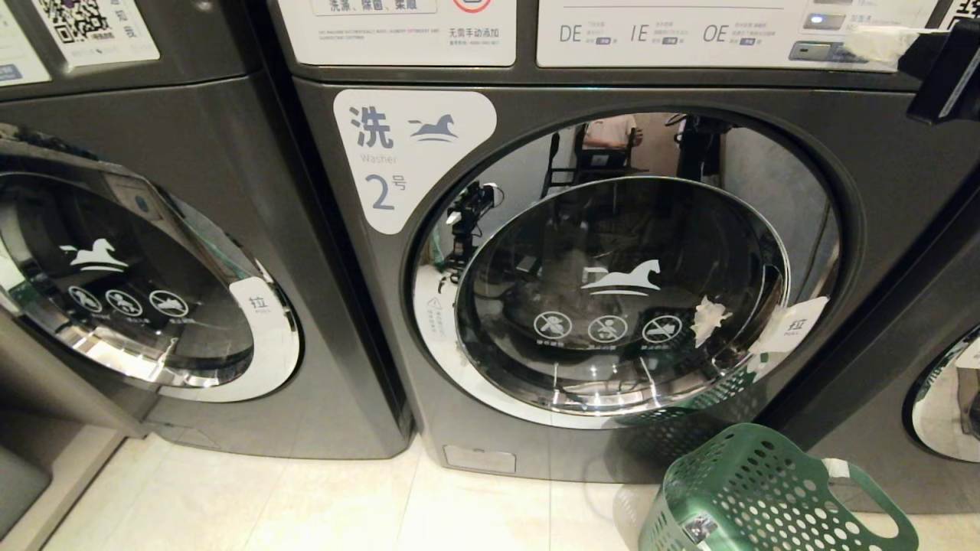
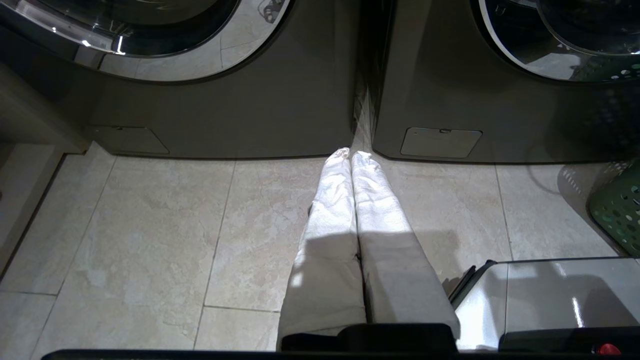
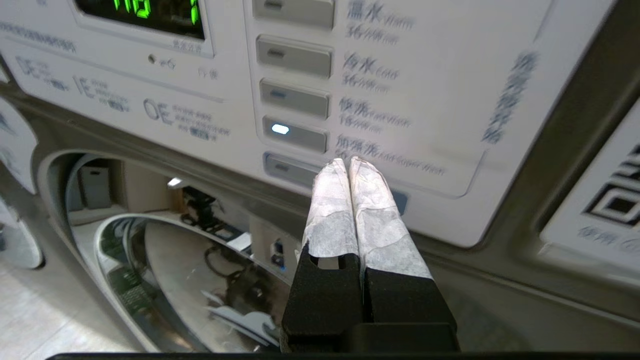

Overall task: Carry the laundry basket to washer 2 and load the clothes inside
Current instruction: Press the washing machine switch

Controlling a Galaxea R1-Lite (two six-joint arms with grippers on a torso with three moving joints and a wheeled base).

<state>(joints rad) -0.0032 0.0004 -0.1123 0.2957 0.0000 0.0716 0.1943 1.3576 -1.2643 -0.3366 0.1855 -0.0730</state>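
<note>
Washer 2 (image 1: 612, 428) stands in front of me with its round glass door (image 1: 620, 298) closed and a white label with a blue "2" (image 1: 398, 153). The green laundry basket (image 1: 758, 497) sits tilted on the floor at its lower right, and its edge also shows in the left wrist view (image 2: 617, 210). The clothes are out of view. My right gripper (image 1: 873, 42) is shut and empty, its white-wrapped tips (image 3: 348, 162) at the lowest grey button (image 3: 287, 170) of the control panel, just under a lit button (image 3: 295, 132). My left gripper (image 2: 350, 155) hangs low, shut and empty, over the floor.
Another grey washer (image 1: 153, 291) stands to the left and a third one (image 1: 949, 398) to the right. Pale floor tiles (image 1: 306, 505) run in front of the machines. A green digital display (image 3: 150, 10) glows on the panel. My base's corner (image 2: 545, 295) lies near the basket.
</note>
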